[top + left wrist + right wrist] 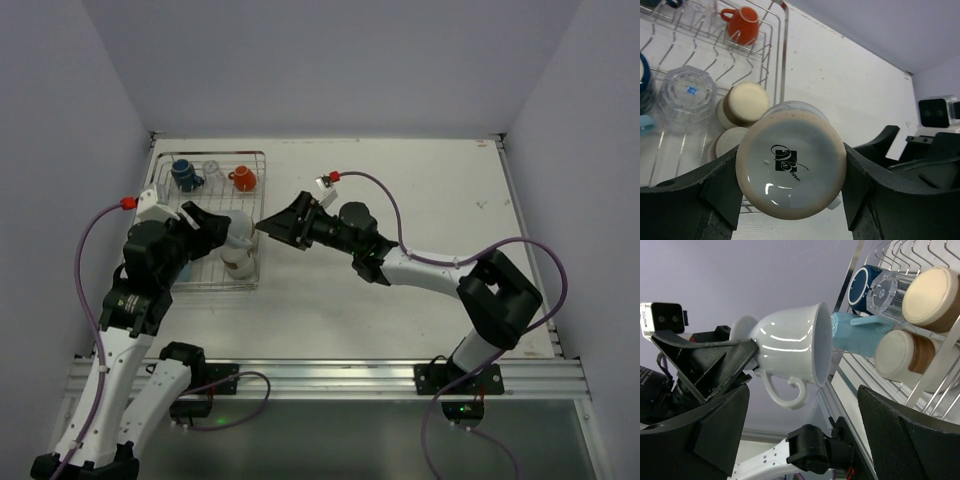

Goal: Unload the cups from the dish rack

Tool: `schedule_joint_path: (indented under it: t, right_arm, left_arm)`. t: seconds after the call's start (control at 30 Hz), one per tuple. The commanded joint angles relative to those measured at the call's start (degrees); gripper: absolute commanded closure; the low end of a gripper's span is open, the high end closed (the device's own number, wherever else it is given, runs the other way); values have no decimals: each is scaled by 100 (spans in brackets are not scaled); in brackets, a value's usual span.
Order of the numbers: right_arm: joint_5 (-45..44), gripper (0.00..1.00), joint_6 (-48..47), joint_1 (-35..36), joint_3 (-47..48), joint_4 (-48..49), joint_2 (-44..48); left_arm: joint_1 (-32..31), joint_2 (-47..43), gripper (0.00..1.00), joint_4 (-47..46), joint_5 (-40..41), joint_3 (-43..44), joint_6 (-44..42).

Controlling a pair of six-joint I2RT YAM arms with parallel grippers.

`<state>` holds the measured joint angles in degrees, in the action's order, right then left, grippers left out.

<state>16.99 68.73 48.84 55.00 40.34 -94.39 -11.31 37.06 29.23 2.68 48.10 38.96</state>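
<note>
**Top view.**
- Dish rack [165, 275]: silver wire, far-left part of the white table [420, 180].
- Back row in the rack: dark blue mug [183, 173], clear glass [212, 170], orange mug [243, 178].
- Left gripper [232, 238]: clamped on a white cup [243, 240] over the rack's right side. How far the cup is raised above the wires cannot be told from here.
- Right gripper [272, 225]: spread, just beside that cup, tips pointing at it.

**Left wrist view.**
- White cup: base toward the camera, dark printed mark on it, pinched between both fingers [715, 187].
- Beyond the cup, in the rack: two cream cups [742, 102] upside down and the clear glass.
- Orange mug farther back.

**Right wrist view.**
- White cup: on its side, handle down, mouth facing the rack.
- Light blue cup [860, 337]: lies in the rack just past the white cup's rim.
- Right gripper's jaws stand wide apart, holding nothing.
</note>
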Motion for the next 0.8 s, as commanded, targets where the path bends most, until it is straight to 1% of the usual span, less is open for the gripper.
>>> schedule_joint_path:
  t: [0.0,0.03,0.07,0.1,0.17,0.23,0.3,0.37,0.4,0.5,0.57,0.6,0.67,0.7,0.73,0.77]
  right_arm:
    - [-153,9,246,-6,2,782,-9]
    - [-31,9,220,3,-33,939,8]
    - [-29,9,211,-6,-42,1037,8]
    - [110,10,211,-6,-51,1203,8]
    - [216,15,272,3,-95,1388,17]
    - [287,24,334,3,-191,1678,26]
    - [296,27,413,3,-270,1880,69]
    - [304,33,439,3,-402,2047,114]
    - [313,34,466,-6,-437,2240,140]
    - [366,42,536,3,-569,2609,228]
    - [410,45,641,-6,-640,2821,263]
    - [419,55,703,3,-675,3013,272]
    - [384,67,895,3,-806,3269,298]
    - [366,77,958,3,-859,3548,316]
    - [349,83,1045,3,-955,3664,342]
    - [305,88,1063,-6,-1009,3779,377]
  left_arm:
    - [6,-190,99,-866,-986,183,506]
    - [-3,-225,100,-980,-1223,122,673]
    - [-3,-251,99,-1042,-1226,86,761]
    - [-3,-278,100,-1112,-1452,-19,841]
    - [6,-339,100,-1331,-1716,-142,1060]
    - [6,-357,100,-1586,-1936,-318,1297]
    - [6,-375,100,-1806,-2279,-519,1473]
    - [6,-392,100,-2088,-2507,-625,1702]
    - [6,-410,100,-2175,-2579,-722,1764]
    - [-3,-445,99,-2492,-2772,-889,2044]
    - [6,-463,99,-2677,-2860,-968,2124]
    - [-3,-480,97,-2703,-2869,-1012,2151]
    - [-3,-515,91,-2730,-2843,-1039,2151]
    - [-3,-533,82,-2730,-2843,-1057,2151]
    - [6,-550,77,-2739,-2834,-1065,2151]
    - [-3,-551,65,-2747,-2860,-1092,2160]
